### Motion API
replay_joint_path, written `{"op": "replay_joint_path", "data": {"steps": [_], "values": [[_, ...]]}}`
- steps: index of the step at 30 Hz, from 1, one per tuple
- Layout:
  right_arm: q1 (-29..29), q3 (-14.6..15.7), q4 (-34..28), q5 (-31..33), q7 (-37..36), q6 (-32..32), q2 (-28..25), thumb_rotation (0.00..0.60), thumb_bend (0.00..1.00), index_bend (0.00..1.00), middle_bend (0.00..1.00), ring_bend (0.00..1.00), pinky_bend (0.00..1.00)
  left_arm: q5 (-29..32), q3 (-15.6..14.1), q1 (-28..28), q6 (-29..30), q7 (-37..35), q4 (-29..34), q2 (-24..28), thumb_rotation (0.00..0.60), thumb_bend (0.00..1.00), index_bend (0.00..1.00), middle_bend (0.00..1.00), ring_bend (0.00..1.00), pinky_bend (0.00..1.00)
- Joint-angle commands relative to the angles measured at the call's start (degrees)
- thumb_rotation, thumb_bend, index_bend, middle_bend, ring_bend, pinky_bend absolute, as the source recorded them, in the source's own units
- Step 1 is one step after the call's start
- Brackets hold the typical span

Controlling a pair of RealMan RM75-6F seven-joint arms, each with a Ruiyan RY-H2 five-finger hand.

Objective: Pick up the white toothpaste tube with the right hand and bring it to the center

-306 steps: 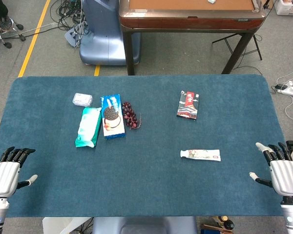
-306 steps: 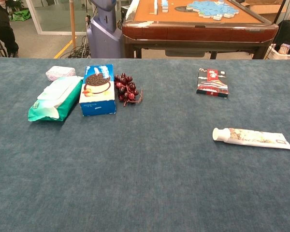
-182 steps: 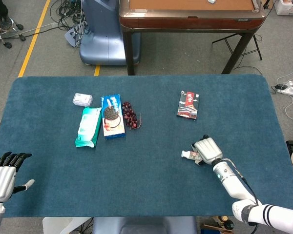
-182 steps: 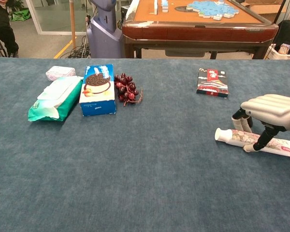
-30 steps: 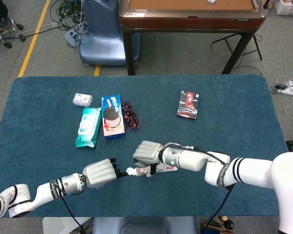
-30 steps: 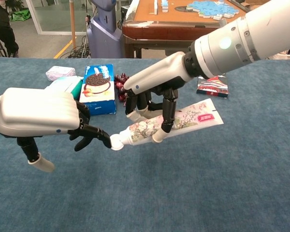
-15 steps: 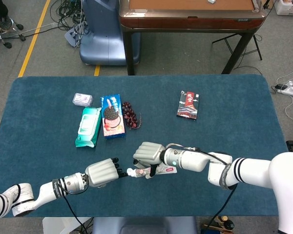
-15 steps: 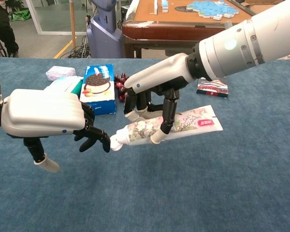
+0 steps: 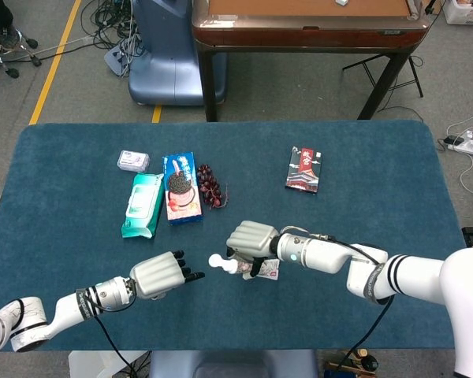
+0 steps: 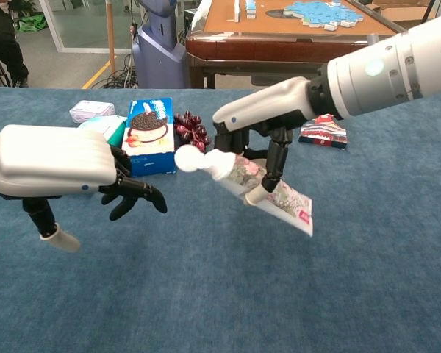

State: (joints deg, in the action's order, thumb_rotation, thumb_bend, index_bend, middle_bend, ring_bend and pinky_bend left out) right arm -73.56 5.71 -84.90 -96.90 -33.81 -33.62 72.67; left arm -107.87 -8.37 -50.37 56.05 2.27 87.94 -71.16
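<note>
The white toothpaste tube with a floral print hangs above the blue mat near the middle, tilted with its white cap raised toward the left. My right hand grips it from above, fingers wrapped around its middle. In the head view the tube's cap pokes out left of the hand. My left hand hovers just left of the cap, fingers apart and holding nothing, a small gap from the tube.
On the blue mat at the left lie a green wipes pack, a blue cookie box, dark grapes and a small white packet. A red-and-dark packet lies at the back right. A brown table stands beyond.
My right hand has tipped the tube, lifting its cap end and dropping its flat end. It moved slightly right, away from the left hand, which has drawn back a little.
</note>
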Motion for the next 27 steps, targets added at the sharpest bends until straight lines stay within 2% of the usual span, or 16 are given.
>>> {"op": "replay_joint_path", "data": {"steps": [1,7,16,17,19,22,23,24,26,27], "values": [[1.27,0.13,1.26,1.07,1.55,-0.63,0.87,0.600,1.00,1.00,0.81,0.76,0.34,0.84,0.24,0.67,0.67,0.53,0.81,1.22,0.600,0.09,0.18,0.50,0.49,0.29],[2.31,-0.12,3.84,3.18,4.18,1.14,3.30,0.600,1.00,1.00,0.80,0.74,0.34,2.33,0.39,1.94,1.12,1.86,2.51,3.64,0.600,0.09,0.18,0.50,0.49,0.29],[-0.53,-1.06,3.84,4.98,6.00,7.90,2.74,0.600,0.98,1.00,0.78,0.70,0.35,2.72,0.57,2.92,1.32,3.00,4.41,5.34,0.600,0.09,0.18,0.50,0.49,0.29],[-0.88,-1.37,3.92,5.61,6.76,8.92,2.70,0.600,0.93,0.97,0.75,0.68,0.34,2.74,0.62,2.95,1.25,2.98,4.53,5.41,0.600,0.09,0.18,0.50,0.49,0.29],[-1.14,-1.98,4.22,6.69,8.54,9.90,2.77,0.600,0.75,0.89,0.71,0.64,0.33,2.77,0.73,3.02,1.23,2.89,4.68,5.43,0.600,0.09,0.18,0.50,0.49,0.29],[-1.00,-2.98,4.22,8.72,12.13,10.61,2.70,0.590,0.36,0.72,0.63,0.56,0.29,2.74,0.87,3.15,1.26,2.79,4.82,5.49,0.600,0.09,0.18,0.50,0.49,0.29],[-0.87,-3.34,4.07,9.65,13.75,10.84,2.61,0.554,0.22,0.64,0.58,0.52,0.27,2.74,0.88,3.22,1.24,2.74,4.87,5.57,0.600,0.09,0.18,0.50,0.49,0.29],[-0.83,-3.58,3.92,10.37,15.09,11.10,2.45,0.503,0.13,0.56,0.53,0.47,0.26,2.76,0.89,3.27,1.22,2.69,4.90,5.64,0.600,0.09,0.18,0.50,0.49,0.29],[-0.63,-4.28,3.29,12.41,17.71,11.47,1.99,0.398,0.03,0.42,0.44,0.38,0.22,2.87,0.94,3.39,1.17,2.54,4.97,5.75,0.600,0.09,0.18,0.50,0.49,0.29],[-0.57,-4.60,2.99,13.42,18.72,11.67,1.74,0.357,0.01,0.35,0.39,0.35,0.21,2.95,0.98,3.43,1.13,2.47,5.03,5.79,0.600,0.09,0.18,0.50,0.49,0.29]]}}
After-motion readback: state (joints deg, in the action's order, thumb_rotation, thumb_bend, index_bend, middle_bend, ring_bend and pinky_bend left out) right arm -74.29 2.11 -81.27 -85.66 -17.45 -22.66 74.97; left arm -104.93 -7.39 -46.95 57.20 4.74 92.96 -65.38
